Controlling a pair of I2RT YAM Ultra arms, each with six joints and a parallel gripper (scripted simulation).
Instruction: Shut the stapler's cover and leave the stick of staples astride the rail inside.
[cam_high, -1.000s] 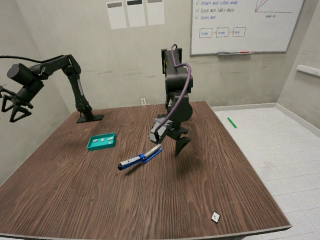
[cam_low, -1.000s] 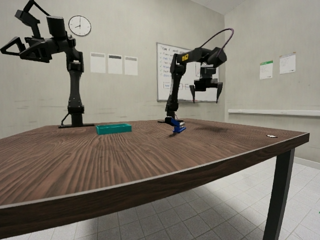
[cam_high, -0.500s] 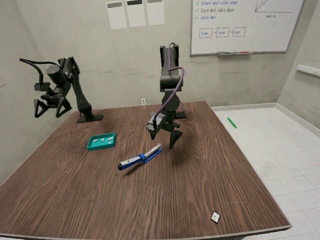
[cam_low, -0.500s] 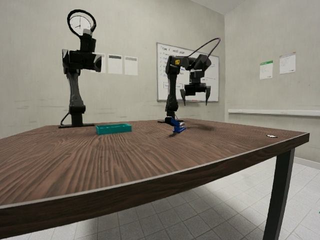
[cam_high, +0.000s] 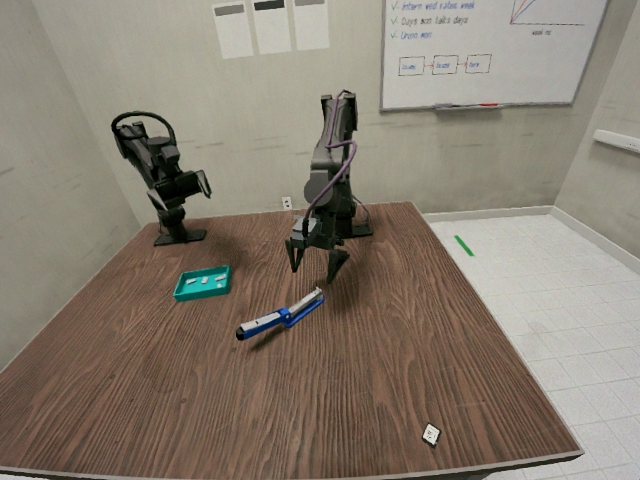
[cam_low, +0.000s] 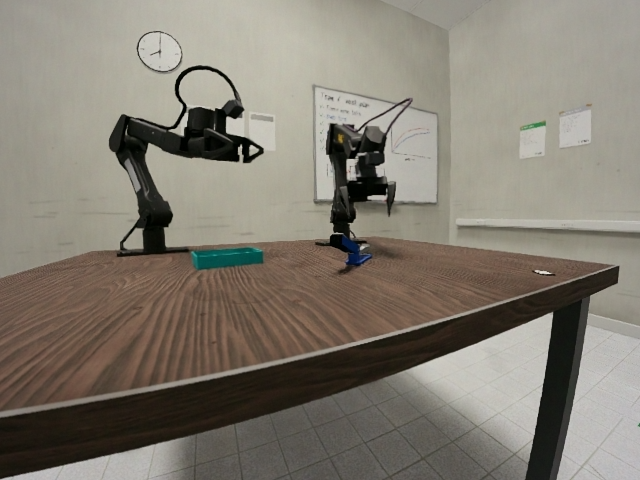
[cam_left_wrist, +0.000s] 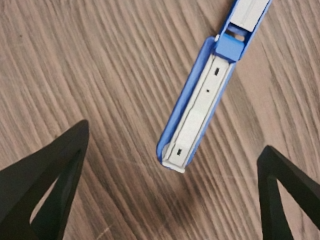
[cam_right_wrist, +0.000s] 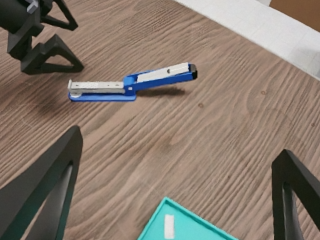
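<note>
Directions are clock-face ones in the top view, taken from the stapler's hinge, twelve at the top edge. The right gripper (cam_high: 183, 202) (cam_low: 248, 149) (cam_right_wrist: 182, 145) is at eleven o'clock, raised above the table (cam_high: 155, 403) (cam_low: 206, 330) (cam_left_wrist: 120, 195) (cam_right_wrist: 225, 145); its fingers stand spread with nothing between them. At ten o'clock lies the teal tray (cam_high: 202, 296) (cam_low: 227, 259) (cam_right_wrist: 200, 218), with small white pieces (cam_high: 204, 280) (cam_right_wrist: 169, 226) inside.

The stapler (cam_high: 284, 315) (cam_low: 354, 253) (cam_left_wrist: 200, 100) (cam_right_wrist: 131, 87) is on the table, open. Its cover (cam_high: 261, 322) (cam_low: 343, 241) (cam_left_wrist: 248, 12) (cam_right_wrist: 167, 75) is swung back toward eight o'clock, the black-tipped end tilted up off the wood. The pale rail (cam_high: 306, 303) (cam_left_wrist: 197, 112) (cam_right_wrist: 97, 86) runs from the hinge toward two o'clock, over the blue base. Whether the stick of staples sits astride it, I cannot tell.

The left gripper (cam_high: 311, 276) (cam_low: 367, 214) (cam_left_wrist: 178, 141) (cam_right_wrist: 78, 47) hovers at one o'clock, pointing down, fingers spread and gripping nothing; in its wrist view the rail's free end shows between them. Farther right, at four o'clock, a small white card (cam_high: 431, 434) (cam_low: 543, 272) with a dark edge lies near the table's edge, well apart from the stapler.
</note>
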